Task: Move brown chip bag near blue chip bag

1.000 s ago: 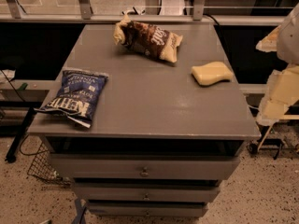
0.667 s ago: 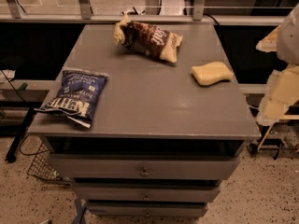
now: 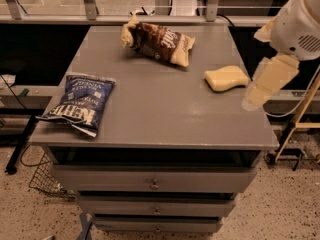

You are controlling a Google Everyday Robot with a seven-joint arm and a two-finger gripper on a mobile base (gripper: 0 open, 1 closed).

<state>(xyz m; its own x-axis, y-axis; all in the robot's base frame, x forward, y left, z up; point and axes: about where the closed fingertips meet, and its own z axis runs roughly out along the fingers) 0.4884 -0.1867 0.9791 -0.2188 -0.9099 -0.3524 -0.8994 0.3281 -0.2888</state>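
Camera view: the brown chip bag [image 3: 157,43] lies crumpled at the far edge of the desk [image 3: 150,119], well apart from the blue chip bag [image 3: 77,104] at the near-left corner. The gripper [image 3: 256,95] hangs over the desk's right edge, just beside a yellow sponge [image 3: 226,78]. It is fully open. It touches neither bag, so the reach looks only just begun.

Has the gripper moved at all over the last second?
Yes. The gripper has shifted left: it was just off the right edge of the table and now overlaps that edge, beside the yellow sponge. The brown chip bag has not moved.
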